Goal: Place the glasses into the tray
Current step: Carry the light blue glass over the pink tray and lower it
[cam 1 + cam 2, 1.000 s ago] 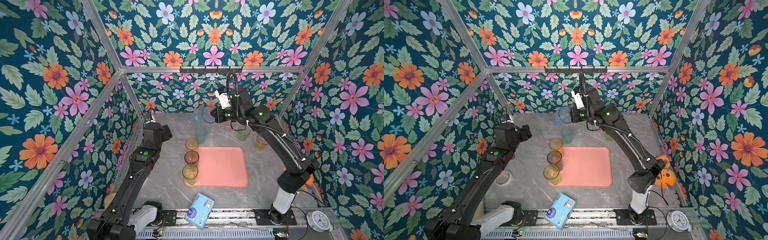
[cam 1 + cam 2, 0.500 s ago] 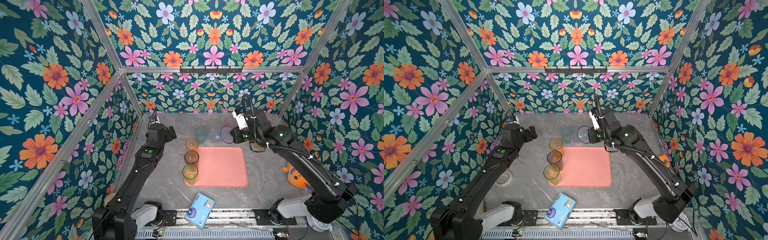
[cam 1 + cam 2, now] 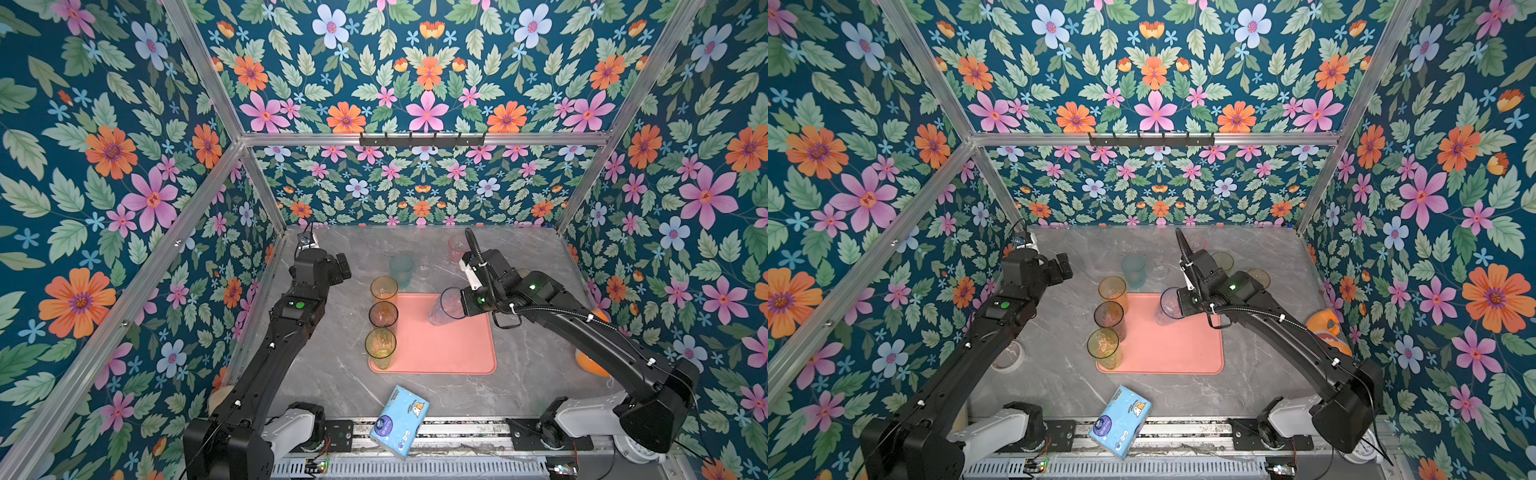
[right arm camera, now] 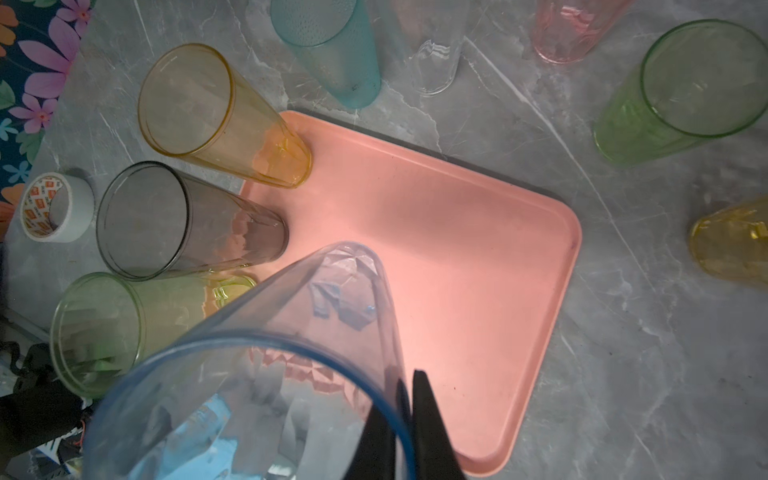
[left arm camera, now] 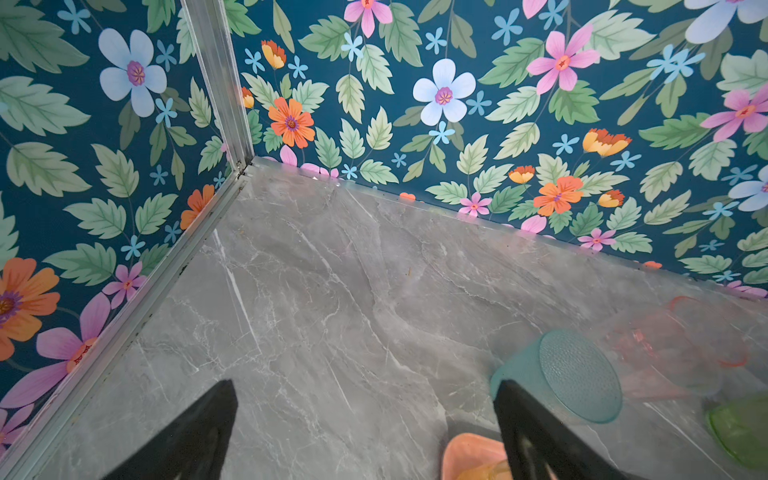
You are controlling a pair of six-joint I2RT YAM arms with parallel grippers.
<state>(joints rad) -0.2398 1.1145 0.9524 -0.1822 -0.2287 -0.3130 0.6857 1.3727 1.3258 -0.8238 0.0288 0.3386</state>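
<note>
Right gripper (image 4: 405, 386) pinches blue glass (image 4: 332, 299) (above tray (image 4: 478, 249)).

Flat salmon-pink tray (image 3: 449, 349). Amber tumbler (image 3: 384, 289), grey tumbler (image 3: 383, 314) and yellow-green tumbler (image 3: 380, 347) stand upright along its 9 o'clock edge. A blue tumbler (image 3: 444, 307) hangs tilted over its 12 o'clock end, rim pinched by the right tool (image 4: 409, 399). Teal tumbler (image 3: 401, 268) stands beyond, at 11 o'clock.

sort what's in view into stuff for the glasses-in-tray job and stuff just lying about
For the job: tray; amber tumbler, grey tumbler, yellow-green tumbler on it; blue tumbler in the right hand; teal tumbler, pink tumbler, green tumbler, clear glass, yellow tumbler off it.

Lying about: tissue pack, tape roll, orange toy.
</note>
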